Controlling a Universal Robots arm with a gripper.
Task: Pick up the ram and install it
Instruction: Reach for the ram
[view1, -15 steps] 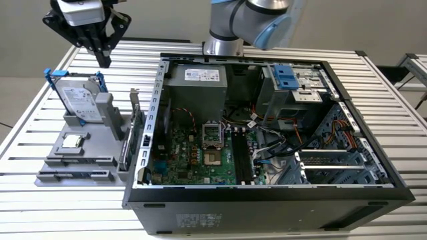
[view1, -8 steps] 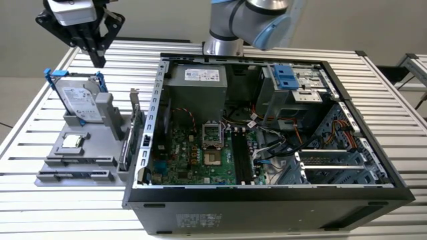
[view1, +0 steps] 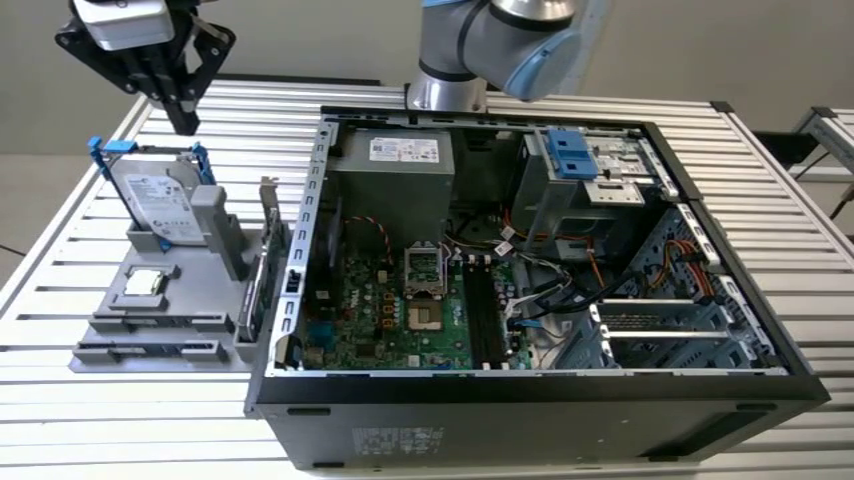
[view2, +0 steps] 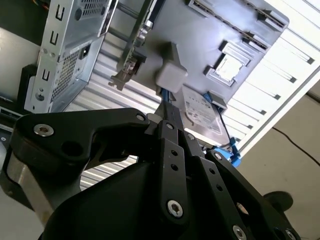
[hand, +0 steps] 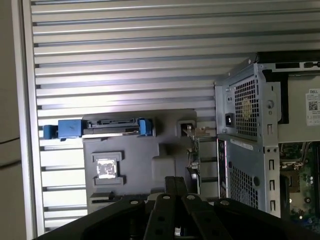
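The ram (view1: 150, 349) looks like a dark narrow stick lying in the front slot of the grey holder (view1: 114, 300) on the exterior view's left; in the first wrist view a dark strip (hand: 106, 198) at the holder's edge, partly behind the fingers, may be it. My gripper (view1: 183, 122) hangs high over the grey holder, near its hard drive, shut with nothing in it. Both wrist views show the black fingers closed together (view2: 169, 114) (hand: 175, 182). The open computer case (view1: 747, 375) shows its green motherboard (view1: 380, 320) with long black slots (view1: 486, 310).
The holder also carries a hard drive (view1: 158, 205) with blue handles, a small silver processor chip (view1: 143, 285) and an upright expansion card (view1: 264, 270) beside the case wall. The slatted metal table (view1: 60, 400) runs around everything. The arm's base (view1: 447, 95) stands behind the case.
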